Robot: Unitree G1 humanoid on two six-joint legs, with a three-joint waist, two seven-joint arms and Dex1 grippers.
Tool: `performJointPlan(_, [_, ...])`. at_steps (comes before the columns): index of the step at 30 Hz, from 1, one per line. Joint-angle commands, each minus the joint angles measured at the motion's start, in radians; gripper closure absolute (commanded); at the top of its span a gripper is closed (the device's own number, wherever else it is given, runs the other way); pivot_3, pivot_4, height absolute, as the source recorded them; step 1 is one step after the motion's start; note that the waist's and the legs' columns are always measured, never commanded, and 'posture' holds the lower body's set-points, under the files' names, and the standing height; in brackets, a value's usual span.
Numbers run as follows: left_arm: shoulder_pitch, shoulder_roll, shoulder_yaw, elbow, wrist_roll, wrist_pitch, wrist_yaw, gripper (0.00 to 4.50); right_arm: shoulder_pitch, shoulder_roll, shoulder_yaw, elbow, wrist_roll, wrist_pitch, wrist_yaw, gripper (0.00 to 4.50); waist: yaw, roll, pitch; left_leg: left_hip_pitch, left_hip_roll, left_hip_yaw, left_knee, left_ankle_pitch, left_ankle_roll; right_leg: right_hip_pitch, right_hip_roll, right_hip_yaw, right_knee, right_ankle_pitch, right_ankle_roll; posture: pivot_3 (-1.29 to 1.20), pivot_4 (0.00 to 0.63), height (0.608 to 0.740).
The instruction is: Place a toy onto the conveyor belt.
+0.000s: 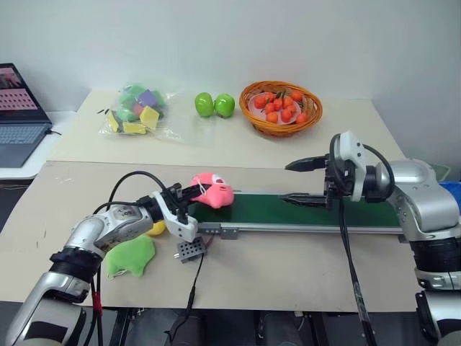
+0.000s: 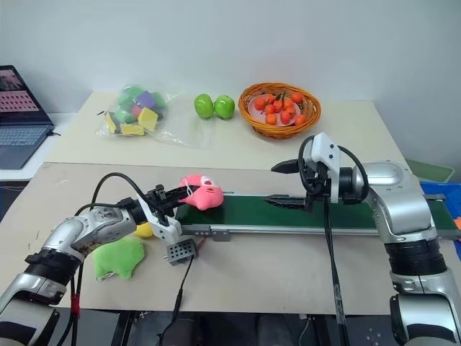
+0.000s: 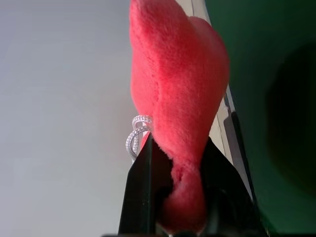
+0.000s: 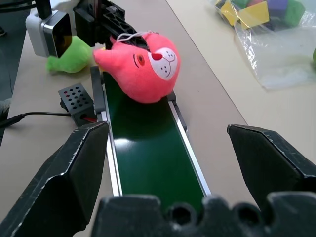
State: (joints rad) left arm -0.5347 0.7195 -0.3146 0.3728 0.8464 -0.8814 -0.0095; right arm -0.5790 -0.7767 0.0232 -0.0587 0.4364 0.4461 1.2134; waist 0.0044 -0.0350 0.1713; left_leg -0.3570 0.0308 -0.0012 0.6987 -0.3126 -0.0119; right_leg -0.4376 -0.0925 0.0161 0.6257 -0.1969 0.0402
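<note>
I'm working in what is looking like a robotics lab: a small conveyor belt (image 1: pixel 302 210), laptop (image 1: pixel 20 115) and bagged foam blocks (image 1: pixel 137 109) are sitting on light-coloured tabletops.

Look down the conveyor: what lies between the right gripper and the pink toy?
Nothing: the right wrist view shows bare dark green belt between the open right gripper and the pink toy, which the left gripper holds at the belt's end.

The toy (image 1: pixel 212 190) and left gripper (image 1: pixel 193 193) are blocking the belt's (image 1: pixel 302 210) left end; the right gripper (image 1: pixel 294 182) is straddling mid-belt; green belt between is lying bare.
</note>
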Motion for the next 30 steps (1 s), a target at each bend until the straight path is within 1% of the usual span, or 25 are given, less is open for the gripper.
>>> performJointPlan(1, [-0.028,-0.007,-0.023,0.018,0.008,-0.028,0.030,4.20,-0.011,-0.019,-0.041,-0.030,0.012,-0.004,-0.010,0.00,-0.002,0.000,0.000,0.000,0.000,0.000,0.000,0.000,0.000,0.000,0.000,0.000,0.000,0.000,0.000,0.00,0.150,0.738])
performJointPlan(7, [-0.033,-0.007,-0.063,0.067,0.025,-0.046,0.035,4.20,0.003,-0.025,-0.047,-0.046,0.017,0.003,-0.020,0.00,-0.002,0.000,0.000,0.001,0.000,0.000,0.000,0.000,0.000,0.000,0.000,0.000,0.000,0.000,0.000,0.00,0.150,0.738])
performJointPlan(9, [-0.037,-0.004,-0.071,0.086,-0.008,-0.074,0.021,3.52,0.006,-0.028,-0.048,-0.049,0.019,0.004,-0.023,0.00,-0.003,0.001,0.000,0.002,0.000,0.000,0.000,0.000,0.000,0.001,0.000,0.000,0.000,0.000,0.000,0.00,0.150,0.738])
performJointPlan(10, [-0.041,-0.002,-0.073,0.092,-0.022,-0.083,0.012,3.28,0.007,-0.030,-0.049,-0.050,0.020,0.005,-0.023,0.00,-0.005,0.001,0.000,0.003,0.000,0.000,0.000,0.000,0.000,0.001,0.000,0.000,0.000,0.000,0.000,0.00,0.150,0.738])
performJointPlan(11, [-0.050,0.000,-0.072,0.102,-0.038,-0.088,0.001,2.85,0.007,-0.031,-0.049,-0.050,0.020,0.004,-0.023,0.00,-0.005,0.001,0.000,0.003,0.000,0.000,0.000,0.000,0.000,0.001,0.000,0.000,0.000,0.000,0.000,0.00,0.150,0.738])
performJointPlan(13, [-0.065,0.002,-0.066,0.117,-0.065,-0.096,-0.019,2.18,0.007,-0.033,-0.048,-0.050,0.021,0.004,-0.024,0.00,-0.005,0.001,0.000,0.002,0.000,0.000,0.000,0.000,0.000,0.001,0.000,0.000,0.000,0.000,0.000,0.00,0.150,0.738])
performJointPlan(14, [-0.070,0.003,-0.064,0.122,-0.076,-0.099,-0.027,1.66,0.007,-0.034,-0.047,-0.049,0.022,0.003,-0.024,0.00,-0.005,0.001,0.000,0.002,0.000,0.000,0.000,0.000,0.000,0.001,0.000,0.000,0.000,0.000,0.000,0.00,0.150,0.738])
performJointPlan(16, [-0.077,0.010,-0.057,0.116,-0.126,-0.108,-0.063,1.01,0.003,-0.033,-0.044,-0.045,0.021,0.000,-0.024,0.00,-0.004,0.001,0.000,0.002,0.000,0.000,0.000,0.000,0.000,0.001,0.000,0.000,0.000,0.000,0.000,0.00,0.150,0.738])
performJointPlan(17, [-0.080,0.016,-0.052,0.109,-0.153,-0.109,-0.084,0.81,0.002,-0.032,-0.042,-0.043,0.020,-0.001,-0.024,0.00,-0.004,0.001,0.000,0.002,0.000,0.000,0.000,0.000,0.000,0.001,0.000,0.000,0.000,0.000,0.000,0.00,0.150,0.738])
performJointPlan(18, [-0.084,0.023,-0.046,0.100,-0.191,-0.104,-0.115,0.30,0.001,-0.031,-0.041,-0.042,0.019,-0.002,-0.024,0.00,-0.005,0.001,0.000,0.002,0.000,0.000,0.000,0.000,0.000,0.001,0.000,0.000,0.000,0.000,0.000,0.00,0.150,0.738])
performJointPlan(19, [-0.087,0.032,-0.041,0.090,-0.225,-0.099,-0.145,0.16,0.001,-0.031,-0.041,-0.041,0.019,-0.003,-0.023,0.00,-0.005,0.001,0.000,0.002,0.000,0.000,0.000,0.000,0.000,0.001,0.000,0.000,0.000,0.000,0.000,0.00,0.150,0.738])
performJointPlan(20, [-0.091,0.044,-0.033,0.076,-0.261,-0.092,-0.178,0.06,0.000,-0.031,-0.041,-0.040,0.019,-0.004,-0.023,0.00,-0.005,0.001,0.000,0.002,0.000,0.000,0.000,0.000,0.000,0.001,0.000,0.000,0.000,0.000,0.000,0.00,0.150,0.738])
performJointPlan(23, [-0.097,0.082,-0.013,0.030,-0.368,-0.068,-0.274,0.06,0.000,-0.030,-0.041,-0.038,0.018,-0.005,-0.023,0.00,-0.007,0.001,0.000,0.002,0.001,0.000,0.000,0.000,0.000,0.001,0.000,0.000,0.000,0.000,0.000,0.00,0.150,0.738])
performJointPlan(25, [-0.097,0.108,-0.004,-0.001,-0.457,-0.032,-0.358,0.06,0.000,-0.030,-0.041,-0.035,0.018,-0.008,-0.021,0.00,-0.007,0.001,0.000,0.002,0.001,0.000,0.000,0.000,0.000,0.001,0.000,0.000,0.000,0.000,0.000,0.00,0.150,0.738])
performJointPlan(27, [-0.096,0.122,0.006,-0.028,-0.579,0.039,-0.460,0.06,-0.001,-0.029,-0.040,-0.029,0.016,-0.011,-0.019,0.00,-0.007,0.001,0.000,0.002,0.001,0.000,0.000,0.000,0.000,0.001,0.000,0.000,0.000,0.000,0.000,0.00,0.150,0.738])
performJointPlan(28, [-0.091,0.116,0.017,-0.043,-0.667,0.121,-0.527,0.06,-0.003,-0.028,-0.039,-0.027,0.015,-0.013,-0.019,0.00,-0.007,0.001,0.000,0.002,0.001,0.000,0.000,0.000,0.000,0.001,0.000,0.000,0.000,0.000,0.000,0.00,0.150,0.738])
performJointPlan(30, [-0.081,0.085,0.056,-0.089,-0.869,0.357,-0.654,0.06,-0.008,-0.026,-0.037,-0.023,0.015,-0.014,-0.017,0.00,-0.007,0.001,0.000,0.002,0.001,0.000,0.000,0.000,0.000,0.001,0.000,0.000,0.001,0.000,0.000,0.00,0.150,0.738])
